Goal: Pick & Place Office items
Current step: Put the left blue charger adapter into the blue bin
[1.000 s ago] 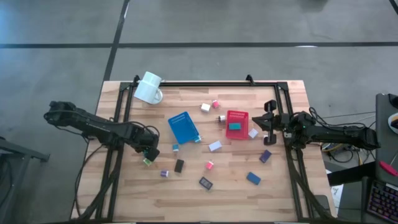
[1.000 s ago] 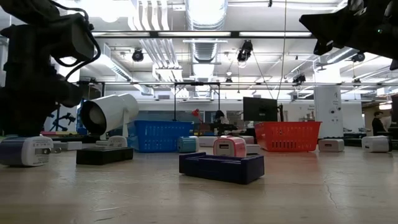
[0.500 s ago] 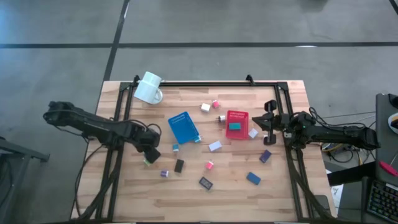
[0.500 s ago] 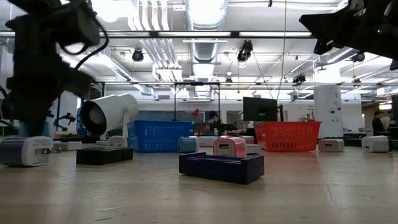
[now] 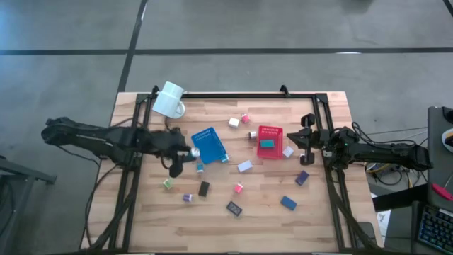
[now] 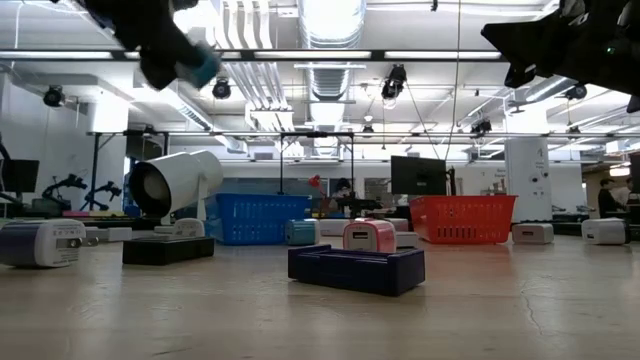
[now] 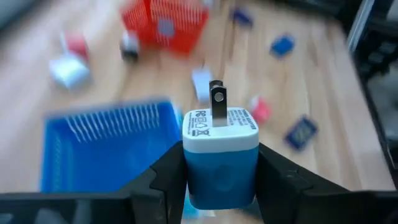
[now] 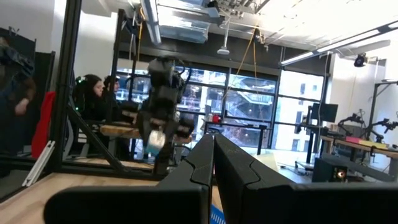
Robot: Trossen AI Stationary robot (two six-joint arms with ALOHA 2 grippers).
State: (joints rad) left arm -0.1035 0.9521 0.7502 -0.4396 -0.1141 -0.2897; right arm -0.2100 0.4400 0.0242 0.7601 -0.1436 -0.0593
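My left gripper point(image 5: 185, 152) is raised above the table beside the blue tray's point(image 5: 209, 144) left edge and is shut on a small blue-and-white plug block point(image 7: 221, 155). In the low view it shows high up at the left point(image 6: 185, 58). Other tiny blocks lie flat on the wood: green point(image 5: 168, 184), purple point(image 5: 187, 197), black point(image 5: 204, 188), pink point(image 5: 238, 188), blue point(image 5: 288, 203). A teal one point(image 5: 267, 144) lies in the red tray point(image 5: 270, 132). My right gripper point(image 5: 306, 138) waits shut by the right rail, touching nothing. My left gripper pinches the plug block by the two sides of its blue body point(image 7: 221, 177), one finger point(image 7: 168, 177) on each side. Its white end and metal prongs point(image 7: 216, 102) point away from the wrist. The fingers slant down from the table's left. The block is lifted clear.
A white mug point(image 5: 170, 100) lies on its side at the far left corner. Black rails point(image 5: 322, 134) frame the table's left, far and right sides. More blocks lie around the red tray and toward the near right; bare wood runs along the near edge.
My left gripper has risen from the table beside the green block and swung toward the far right, to the blue tray's left edge, carrying the blue-and-white plug block up with it. The green block stays on the wood.
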